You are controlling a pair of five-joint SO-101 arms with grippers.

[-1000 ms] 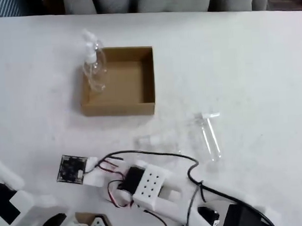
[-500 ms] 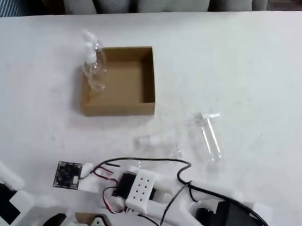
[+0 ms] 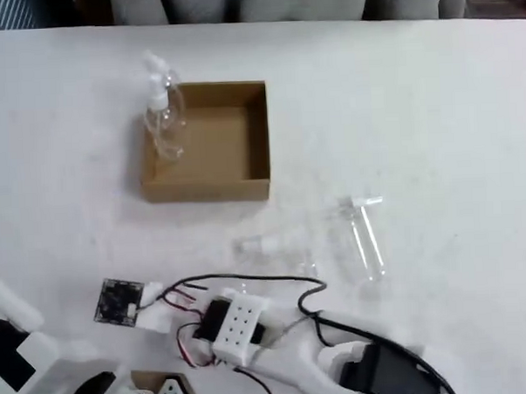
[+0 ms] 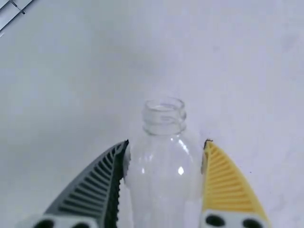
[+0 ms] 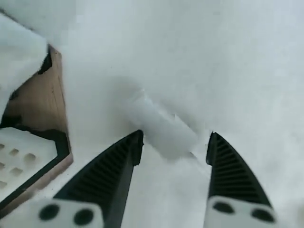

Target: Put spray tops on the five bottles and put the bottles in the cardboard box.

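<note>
Left wrist view: the left gripper (image 4: 166, 142) is clamped on a clear bottle (image 4: 164, 171), with one grey finger (image 4: 102, 185) and one yellow finger (image 4: 228, 183) pressed against its two sides. The bottle's open neck, with no spray top on it, pokes out just past the fingertips over the white table (image 4: 71, 71).

Right wrist view: the right gripper (image 5: 175, 134) is spread wide and holds nothing. A small white piece (image 5: 161, 126) lies on the table just ahead of the gap between its two dark fingers, touching neither. It is too blurred to identify.

High view: the cardboard box (image 3: 245, 176) sits well beyond the arms. A capped bottle (image 3: 161, 110) leans at the box's edge. Another clear bottle (image 3: 368, 240) lies on its side on the table, nearer the arms than the box.
</note>
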